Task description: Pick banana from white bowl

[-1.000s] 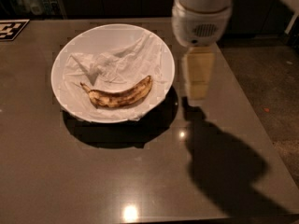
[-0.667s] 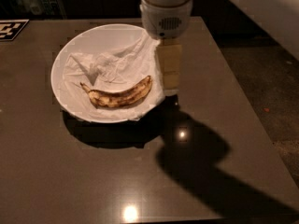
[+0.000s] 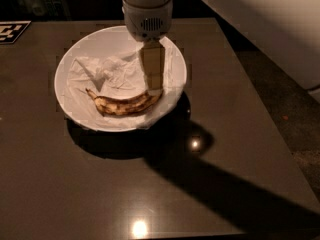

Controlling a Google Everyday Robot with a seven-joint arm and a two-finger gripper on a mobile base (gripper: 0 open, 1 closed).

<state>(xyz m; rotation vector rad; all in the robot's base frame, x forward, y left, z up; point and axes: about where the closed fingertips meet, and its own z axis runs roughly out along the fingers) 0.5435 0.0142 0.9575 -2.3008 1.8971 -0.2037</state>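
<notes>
Yellow-brown banana [image 3: 127,103] lies unpicked in the bowl [image 3: 65,64], its right end just beside the gripper [image 3: 154,85], which hangs over the bowl's right half. How wide the gripper stands I cannot tell. Grasp and lift remain. Crumpled paper [image 3: 107,71] lies left of the gripper, and nothing seems to block it.

Dark table [image 3: 240,114] under white bowl [image 3: 62,84], gripper [image 3: 155,87] above

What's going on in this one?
A one-armed robot is going for the banana, which lies on crumpled white paper in the white bowl on a dark table. The gripper hangs over the bowl's right half, its tip at the banana's right end. The banana is not yet lifted.
</notes>
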